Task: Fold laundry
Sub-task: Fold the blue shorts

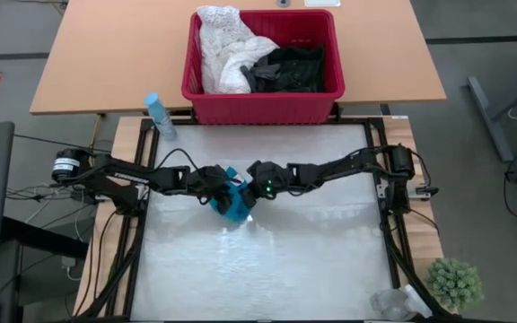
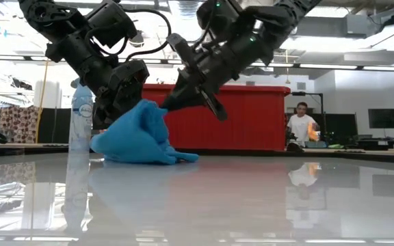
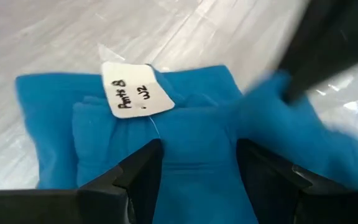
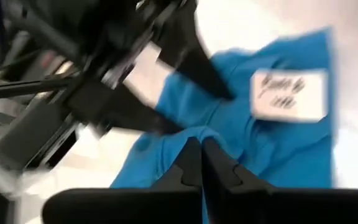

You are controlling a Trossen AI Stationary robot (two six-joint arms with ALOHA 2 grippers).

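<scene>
Starting at the left, the left end effector is low over the bench, its fingers half open and straddling the teal garment without pinching it. The cloth sits directly under and between those fingers, bunched into a soft heap, with a white paper tag lying on its top layer just ahead of them.

Moving right, the right end effector comes in from the opposite side, fingers pressed together on a raised fold of the teal garment, tips nearly meeting the left's. It looks like a pinch on one edge, ready for a fold or a spread.

This fabric reads as light, limp and fleecy: it will sag and drag on the glossy bench rather than hold a shape, so a grip at a corner or hem should serve better than the thick middle. The tag could snag.

Beyond both end effectors, well apart, the red basket holds the white lacy garment and black clothes. A spray bottle stands beyond the left arm.
</scene>
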